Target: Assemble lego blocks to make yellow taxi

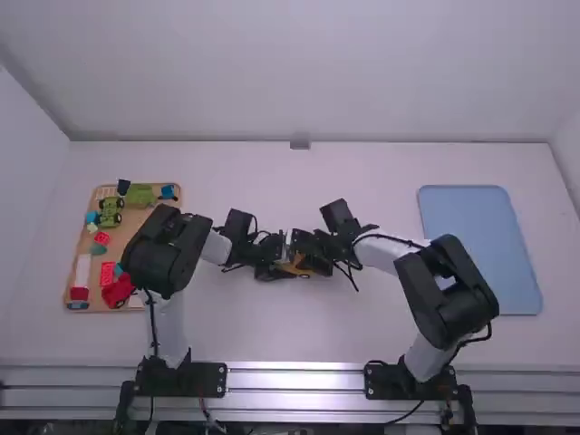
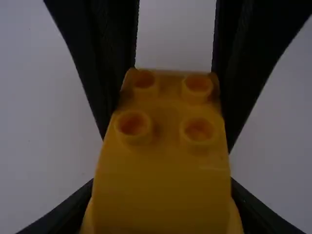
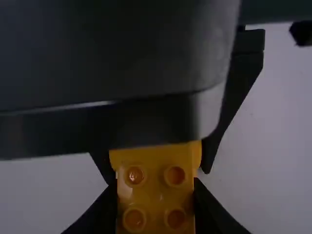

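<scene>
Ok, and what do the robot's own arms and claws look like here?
The left arm and right arm share one look: white links and bulky, rounded black joints, with thin black cables running along them and black mounting brackets at their bases. The left claw and right claw are both black, each with two fingers.

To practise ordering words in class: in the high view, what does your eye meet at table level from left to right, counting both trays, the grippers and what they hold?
Wooden tray of blocks → left gripper → yellow block piece → right gripper → blue tray.
</scene>
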Motion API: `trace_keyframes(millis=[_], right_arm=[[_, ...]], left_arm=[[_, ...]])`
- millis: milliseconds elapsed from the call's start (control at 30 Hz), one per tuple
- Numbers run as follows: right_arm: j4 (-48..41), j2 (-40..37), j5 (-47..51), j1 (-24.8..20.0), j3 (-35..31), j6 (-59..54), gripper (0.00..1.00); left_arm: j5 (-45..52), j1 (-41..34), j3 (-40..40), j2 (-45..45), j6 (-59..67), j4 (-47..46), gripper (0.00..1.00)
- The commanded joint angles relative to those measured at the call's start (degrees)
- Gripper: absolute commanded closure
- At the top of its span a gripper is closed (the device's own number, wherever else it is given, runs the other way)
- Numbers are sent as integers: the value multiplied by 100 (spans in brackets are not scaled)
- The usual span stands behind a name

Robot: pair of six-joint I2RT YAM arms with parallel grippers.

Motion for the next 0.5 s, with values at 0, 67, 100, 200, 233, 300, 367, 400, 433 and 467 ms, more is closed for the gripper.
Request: trace_keyframes(millis=[0,67,100,200,233,300,367,400,433,467], right_arm=[[-142,195,205,125,-105,120,100],[-125,195,216,164,-105,118,100],[-111,195,205,188,-105,111,100],[-68,195,203,177,-105,66,100],[-48,195,197,177,-105,52,100],[-20,195,125,177,-105,50,100],[22,195,-61,177,-107,-37,100],[13,195,-74,177,-107,-83,100],[13,195,-81,179,-107,-142,100],[11,195,-31,179,-101,-118,100]], left_arm=[[-654,-24,-205,201,-326,-219,84],[-656,-37,-205,201,-323,-214,84],[-658,-24,-205,201,-323,-210,85],[-656,-4,-205,201,-326,-216,84],[-656,-4,-205,201,-326,-219,85],[-658,-4,-205,201,-326,-219,85],[-658,-4,-205,201,-326,-219,85],[-658,-4,-203,201,-326,-219,85],[-658,-4,-205,201,-323,-221,85],[-658,-4,-205,201,-328,-219,85]])
